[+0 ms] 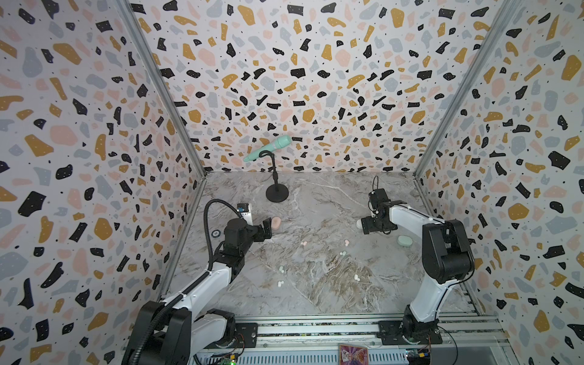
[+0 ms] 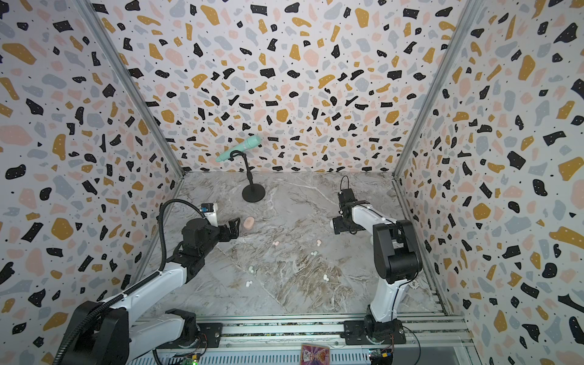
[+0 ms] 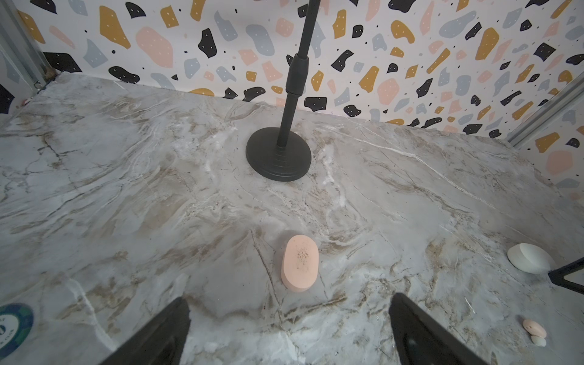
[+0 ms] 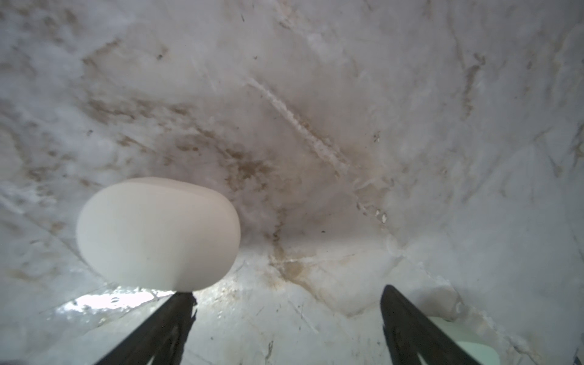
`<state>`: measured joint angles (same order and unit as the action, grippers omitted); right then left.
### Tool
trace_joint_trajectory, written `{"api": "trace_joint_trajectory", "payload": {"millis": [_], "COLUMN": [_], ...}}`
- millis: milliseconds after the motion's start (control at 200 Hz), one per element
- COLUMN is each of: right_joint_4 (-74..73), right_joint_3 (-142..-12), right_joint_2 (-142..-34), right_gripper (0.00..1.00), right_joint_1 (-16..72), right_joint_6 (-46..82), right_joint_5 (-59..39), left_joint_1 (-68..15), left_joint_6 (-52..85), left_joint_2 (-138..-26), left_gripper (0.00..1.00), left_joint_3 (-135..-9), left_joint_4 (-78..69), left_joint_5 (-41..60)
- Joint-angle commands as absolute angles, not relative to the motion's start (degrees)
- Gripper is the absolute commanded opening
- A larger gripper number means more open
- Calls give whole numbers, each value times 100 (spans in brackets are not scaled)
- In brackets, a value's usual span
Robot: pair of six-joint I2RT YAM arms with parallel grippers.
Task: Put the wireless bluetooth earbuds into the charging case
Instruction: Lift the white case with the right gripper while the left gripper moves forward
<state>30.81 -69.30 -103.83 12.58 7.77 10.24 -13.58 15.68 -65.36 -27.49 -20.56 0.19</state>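
Left gripper (image 3: 289, 303) gapes empty, facing the pink charging case (image 3: 299, 262), whose long axis points toward the microphone stand (image 3: 278, 155).

The grey marble-patterned table (image 1: 316, 202) is carrying a black round stand base (image 1: 277, 193) towards its far side. A pink case (image 1: 276, 222) is lying flat nearer the left, while a white case (image 4: 158, 234) and a mint case (image 1: 406, 240) are sitting over on the right, well apart from it. Tiny earbuds (image 1: 304, 243), pale pink and white, are lying scattered across the middle of the table, all apart from the cases. A dark round disc (image 1: 216, 233) is resting by the left edge.
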Motion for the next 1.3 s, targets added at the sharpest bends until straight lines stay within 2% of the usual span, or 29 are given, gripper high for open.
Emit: {"api": "trace_joint_trajectory", "payload": {"millis": [0, 260, 456, 801, 1197, 1297], "right_joint_4": [3463, 3612, 3674, 3760, 3814, 3840], "right_joint_3": [-7332, -7624, -7816, -8339, -8499, -8507], "right_joint_2": [-9998, -10031, -10421, -11136, -11426, -11477], "right_gripper": [96, 98, 95, 88, 75, 74], "right_joint_1": [1257, 1264, 1279, 1430, 1494, 1494], "right_joint_6": [1192, 2367, 2884, 2778, 2711, 2700], "right_joint_5": [543, 83, 113, 374, 335, 358], "left_joint_1": [-1384, -1417, -1437, -1446, -1449, -1444], "left_joint_6": [1558, 1556, 1556, 1564, 1544, 1539], "left_joint_2": [-6550, -6553, -6550, -6570, -6583, -6583], "left_gripper": [100, 100, 100, 100, 100, 100], "left_joint_3": [-2940, -2962, -2970, -2971, -2984, -2996], "left_joint_4": [-2134, -2127, -2127, -2153, -2126, -2118], "left_joint_5": [112, 141, 159, 176, 159, 152]}}
